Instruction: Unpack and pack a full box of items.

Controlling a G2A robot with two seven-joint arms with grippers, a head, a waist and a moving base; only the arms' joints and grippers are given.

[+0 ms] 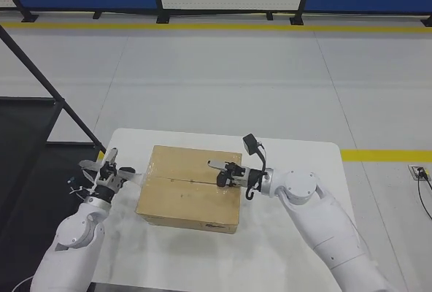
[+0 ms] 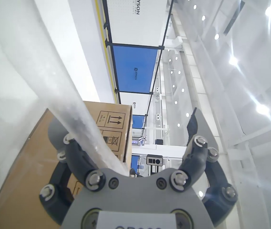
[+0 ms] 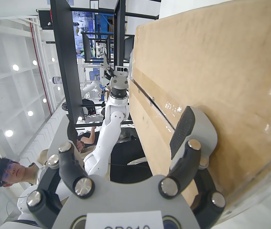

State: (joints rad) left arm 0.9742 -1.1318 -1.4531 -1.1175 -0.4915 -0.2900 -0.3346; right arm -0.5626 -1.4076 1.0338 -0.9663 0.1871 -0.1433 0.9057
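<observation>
A closed brown cardboard box [image 1: 190,188] sits in the middle of the white table [image 1: 296,157], with clear tape along its top seam [image 3: 149,98]. My right gripper [image 1: 217,168] hovers open over the box top [image 3: 211,55]. One of its pads [image 3: 184,129] lies just beside the seam, and nothing is between the fingers. My left gripper [image 1: 111,165] stands open, apart from the box's left end [image 2: 112,125]. A translucent strip [image 2: 61,96] runs across one of its fingers [image 2: 61,134]; I cannot tell whether it is attached. The far left gripper [image 3: 106,66] is beyond the box end.
A black metal frame [image 1: 33,80] and a dark panel [image 1: 12,160] stand off the table's left side. Bare table surface lies to the right of the box and in front of it [image 1: 267,255]. A yellow floor line [image 1: 391,155] runs past the table.
</observation>
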